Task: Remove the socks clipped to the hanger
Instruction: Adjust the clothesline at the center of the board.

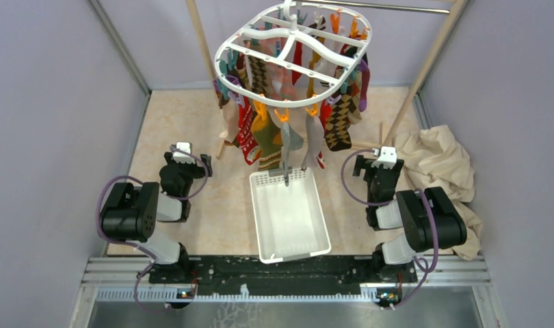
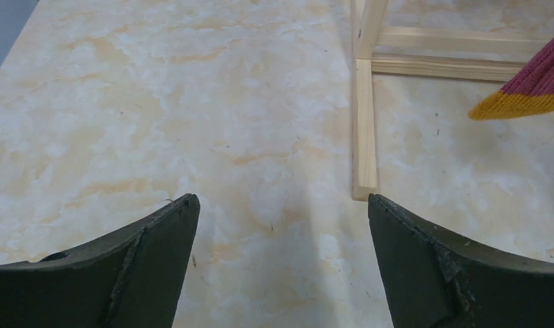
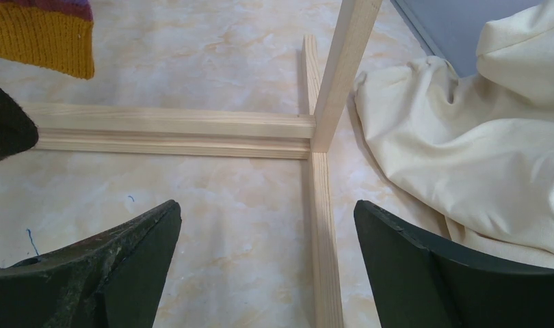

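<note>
Lilac-grey walls (image 1: pixel 48 137) are closing in a beige marbled counter (image 1: pixel 192 198) on 3 sides. At the left of the top view, the left claw (image 2: pixel 281 199) is hovering low over bare counter, released, its 2 dark fingers (image 2: pixel 158 253) standing wide apart with nothing between them. In its wrist view, a foot of the wooden rack (image 2: pixel 363 123) is lying ahead and to the right. A red sock's yellow toe (image 2: pixel 517 104) is dangling at the upper right edge, well apart from the fingers.

At the upper centre, the white oval hanger (image 1: pixel 295 104) is hanging between the rack's slanted poles. The socks (image 1: pixel 260 133) are bunching under it from orange, teal and purple clips (image 1: pixel 282 113), up and to the right of the left claw and up and to the left of the right one. Below them, a white slotted basket (image 1: pixel 288 219) is sitting on the counter between the 2 arms, with grey sock tips dangling at its far rim.

At the right, the right claw (image 3: pixel 267 203) is also released, jaws spread over the rack's crossbar. A yellow sock end (image 3: pixel 42 34) is hanging at the upper left of its view, and a crumpled cream cloth (image 3: pixel 466 157) is lying at the right.
</note>
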Available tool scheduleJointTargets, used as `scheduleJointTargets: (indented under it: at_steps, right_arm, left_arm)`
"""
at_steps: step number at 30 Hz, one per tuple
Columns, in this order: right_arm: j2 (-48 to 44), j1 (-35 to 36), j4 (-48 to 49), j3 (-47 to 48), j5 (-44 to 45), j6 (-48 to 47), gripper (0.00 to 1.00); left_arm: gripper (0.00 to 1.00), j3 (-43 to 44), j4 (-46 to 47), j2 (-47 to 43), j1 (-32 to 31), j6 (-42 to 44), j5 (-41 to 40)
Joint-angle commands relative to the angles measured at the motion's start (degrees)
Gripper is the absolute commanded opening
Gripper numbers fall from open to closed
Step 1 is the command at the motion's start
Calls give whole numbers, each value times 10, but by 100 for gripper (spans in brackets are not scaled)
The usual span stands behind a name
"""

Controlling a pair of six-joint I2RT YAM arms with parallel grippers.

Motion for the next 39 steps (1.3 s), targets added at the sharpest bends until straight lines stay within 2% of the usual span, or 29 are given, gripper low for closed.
scheduleJointTargets:
  at_steps: [1, 15, 19, 25, 33, 36, 37, 39]
  right_arm:
    - [-12, -6, 21, 12, -8, 4, 98]
    - [-12, -6, 33, 6, -6, 3, 98]
    - [-14, -5, 40, 2, -6, 1, 99]
    - [-16, -4, 83, -22, -53, -18, 98]
    - [-16, -3, 123, -43, -29, -10, 98]
    - [-43, 0, 169, -75, 19, 2, 98]
    - [-66, 5, 156, -78, 31, 0, 98]
    - [-134, 8, 72, -69, 47, 7, 99]
  left_arm:
    - [99, 2, 22, 2, -1, 6, 6]
    - [99, 2, 22, 2, -2, 7, 6]
    - [99, 11, 6, 3, -3, 18, 30]
    - [99, 12, 5, 3, -4, 19, 29]
    - [99, 11, 6, 3, -4, 18, 29]
    - [99, 11, 6, 3, -3, 18, 30]
    - [99, 10, 7, 3, -3, 19, 31]
    - [99, 8, 14, 1, -3, 17, 26]
